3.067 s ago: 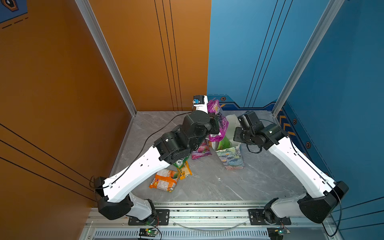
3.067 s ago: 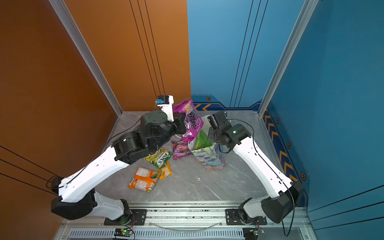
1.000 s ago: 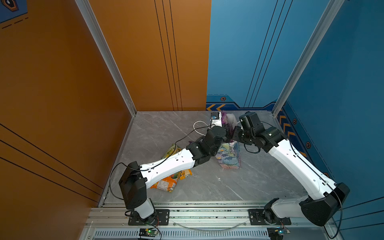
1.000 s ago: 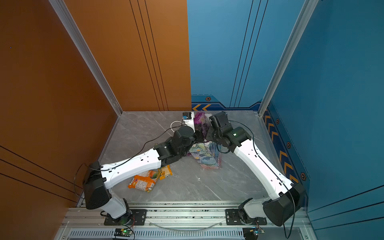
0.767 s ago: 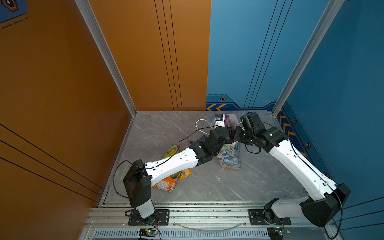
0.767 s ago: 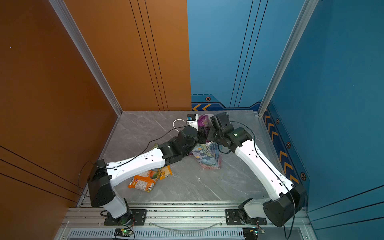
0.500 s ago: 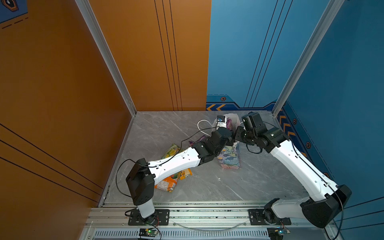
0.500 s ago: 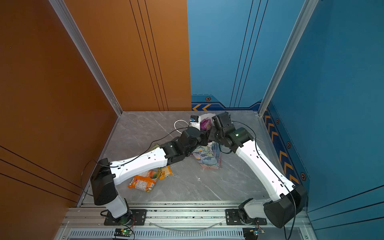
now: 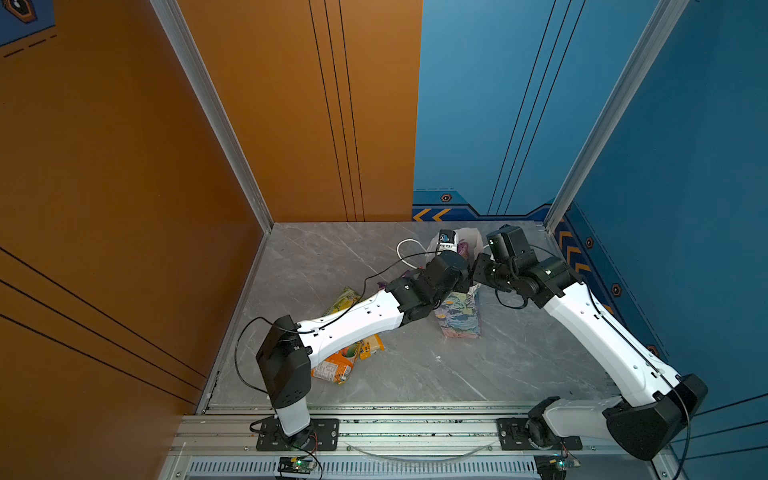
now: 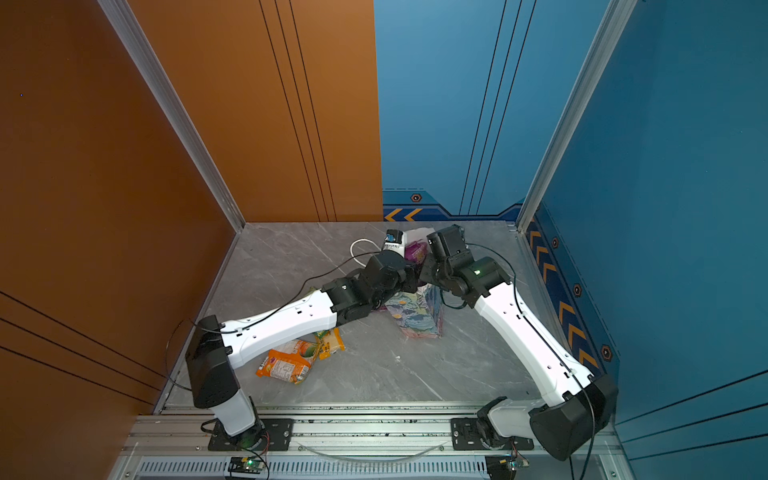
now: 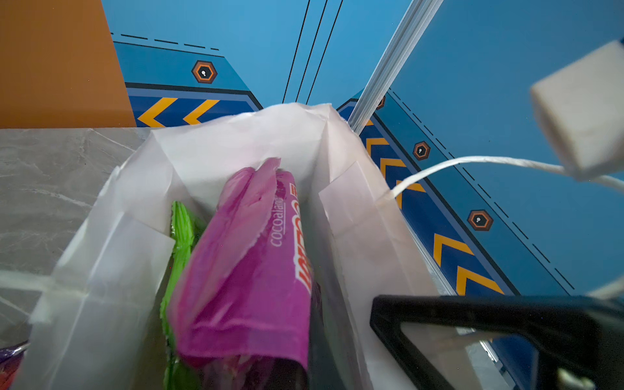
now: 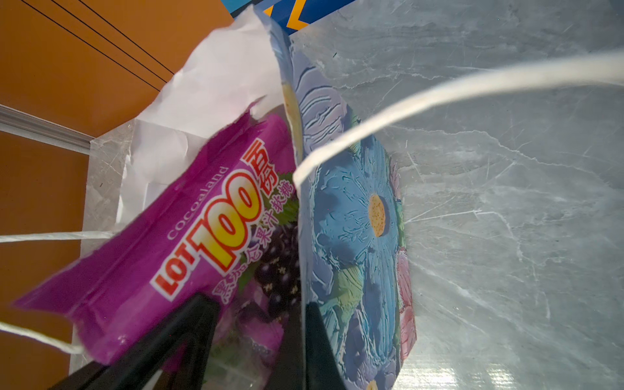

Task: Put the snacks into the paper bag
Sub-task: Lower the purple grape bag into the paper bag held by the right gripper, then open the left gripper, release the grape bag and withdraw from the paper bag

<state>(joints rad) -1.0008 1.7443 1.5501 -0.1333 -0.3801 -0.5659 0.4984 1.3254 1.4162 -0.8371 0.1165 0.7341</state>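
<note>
Left gripper point(image 10: 405, 272): at the bag mouth, jaws closed to all but a sliver. The purple packet's near end runs out of the wrist view toward them, so the hold is judged rather than plainly seen.
Right gripper point(image 9: 478, 270): just beside the left gripper, fully closed on the bag's rim and keeping the mouth spread.
Paper bag point(image 9: 457, 316): upright between the two grippers, floral outside and white inside.
Purple packet point(image 11: 243, 270): directly ahead of the left gripper, tilted, with its lower part inside the bag. Whether its upper end clears the rim cannot be told.
Green packet point(image 11: 182, 236): beside the purple packet and deeper in the bag.
Change: three seconds back the left gripper held the purple packet raised above the mouth. The arm has since stretched out low and carried it in, deeper again over the last second.
Meaning: delivery of this packet is judged nearly complete, with only release and withdrawal remaining.
Remaining snacks: behind the left gripper, along and partly under its arm, lie an orange packet point(image 10: 284, 365), a small yellow packet point(image 10: 330, 343) and a yellow-green packet point(image 9: 343, 299), all still on the table.
Risk: the handle cord point(image 11: 472, 162) arcs close beside the left gripper, so a careless withdrawal could snag it or tip the bag.
</note>
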